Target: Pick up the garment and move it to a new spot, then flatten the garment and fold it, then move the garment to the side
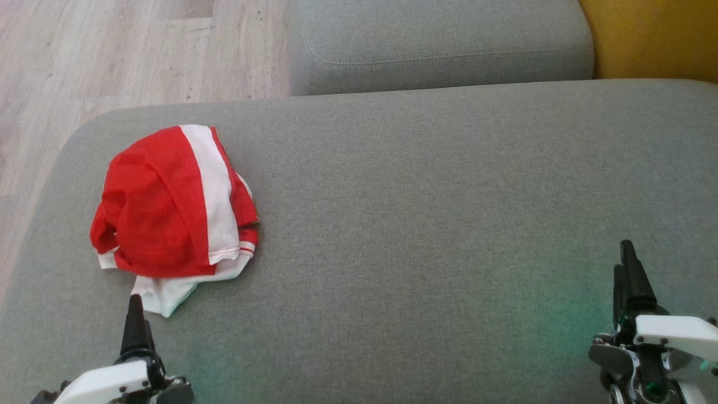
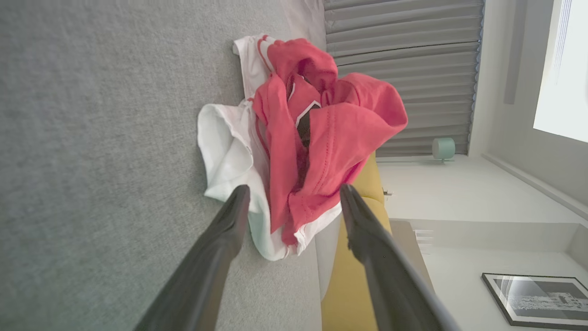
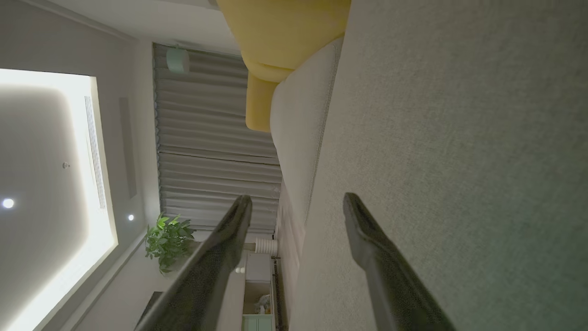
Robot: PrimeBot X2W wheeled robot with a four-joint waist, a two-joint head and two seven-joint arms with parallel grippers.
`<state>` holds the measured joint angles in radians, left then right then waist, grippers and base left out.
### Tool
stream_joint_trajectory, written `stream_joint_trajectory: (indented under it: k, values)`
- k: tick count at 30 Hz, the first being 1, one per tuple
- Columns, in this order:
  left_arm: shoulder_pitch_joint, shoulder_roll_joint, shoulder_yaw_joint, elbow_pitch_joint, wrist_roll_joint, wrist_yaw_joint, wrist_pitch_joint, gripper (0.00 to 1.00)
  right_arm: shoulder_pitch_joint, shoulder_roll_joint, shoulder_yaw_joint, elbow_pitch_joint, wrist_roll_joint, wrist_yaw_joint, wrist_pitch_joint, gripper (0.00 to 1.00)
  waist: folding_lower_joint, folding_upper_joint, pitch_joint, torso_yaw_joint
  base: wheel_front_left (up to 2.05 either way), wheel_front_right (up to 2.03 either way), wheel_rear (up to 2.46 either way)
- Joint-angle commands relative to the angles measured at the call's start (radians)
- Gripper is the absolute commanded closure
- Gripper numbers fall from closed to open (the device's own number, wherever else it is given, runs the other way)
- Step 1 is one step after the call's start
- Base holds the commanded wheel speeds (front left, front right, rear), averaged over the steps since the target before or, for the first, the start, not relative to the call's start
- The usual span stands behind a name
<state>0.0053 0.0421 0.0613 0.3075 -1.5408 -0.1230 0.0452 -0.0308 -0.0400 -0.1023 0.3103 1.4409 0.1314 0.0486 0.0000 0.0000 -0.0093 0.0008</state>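
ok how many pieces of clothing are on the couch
1. A crumpled red and white garment lies on the left part of the grey couch seat, just ahead of the open left gripper. Another piece bundled inside it would be hidden.

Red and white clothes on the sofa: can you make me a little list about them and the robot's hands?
garment: red and white, crumpled in a heap
where: on the grey sofa, at the robot's left
left hand: open, empty, right by the garment's white edge
right hand: open, empty, over bare sofa, far from the garment
folded: not yet
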Motion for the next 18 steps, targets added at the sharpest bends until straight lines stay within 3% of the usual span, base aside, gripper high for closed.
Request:
stream_joint_trajectory:
  k: [1, 9, 18]
  values:
    - [-0.024, 0.004, 0.012, -0.045, 0.026, -0.001, -0.011, 0.0, -0.035, -0.004, 0.012, -0.048, -0.049, 0.0, -0.013, 0.0, 0.0, 0.0, 0.0, -0.001, 0.0, 0.0, 0.0]
    - [-0.033, 0.004, 0.025, -0.075, 0.097, 0.001, -0.031, 0.0, -0.035, -0.005, 0.024, -0.086, -0.196, 0.0, -0.033, 0.0, 0.0, 0.0, 0.001, -0.002, 0.0, 0.0, 0.0]
    - [-0.04, 0.005, 0.005, -0.147, 0.261, 0.04, -0.058, 0.0, -0.035, -0.005, 0.038, -0.134, -0.375, 0.0, -0.06, 0.0, 0.0, 0.0, 0.001, -0.003, 0.0, 0.0, 0.0]
